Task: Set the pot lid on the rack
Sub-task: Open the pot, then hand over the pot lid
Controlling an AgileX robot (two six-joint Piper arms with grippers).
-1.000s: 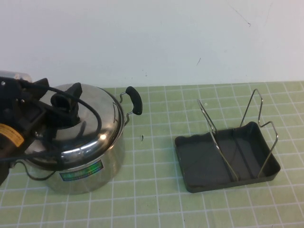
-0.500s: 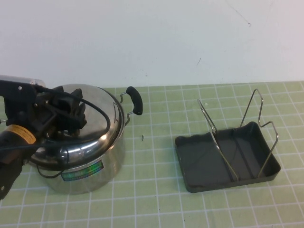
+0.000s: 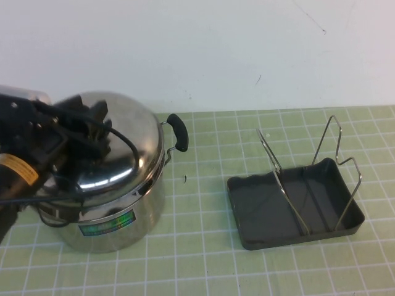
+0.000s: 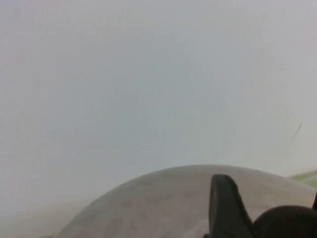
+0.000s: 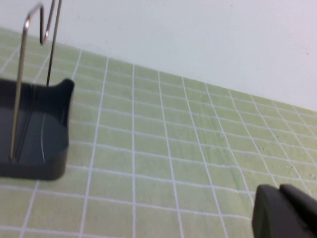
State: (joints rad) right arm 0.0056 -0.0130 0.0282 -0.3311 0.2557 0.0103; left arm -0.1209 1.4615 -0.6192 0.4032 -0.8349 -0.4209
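The shiny domed pot lid [image 3: 133, 139] sits tilted over the steel pot [image 3: 117, 213], raised off the rim. My left gripper [image 3: 86, 131] is shut on the lid's black knob, which it mostly hides. In the left wrist view the lid's dome [image 4: 158, 203] fills the lower part, with one dark finger [image 4: 224, 206] beside the knob [image 4: 290, 223]. The dark grey rack [image 3: 321, 213] with wire loops [image 3: 281, 179] stands to the right, with nothing in it. My right gripper [image 5: 283, 214] is shut and empty, low over the mat beside the rack's corner [image 5: 37, 148]; it is outside the high view.
The pot's black side handle [image 3: 178, 131] sticks out toward the rack. Green gridded mat [image 3: 197, 246] lies between pot and rack. A white wall [image 3: 216, 49] runs close behind both.
My left gripper has risen with the knob in it. The lid has lifted off the pot's rim and tipped. Pot and rack have stayed put.
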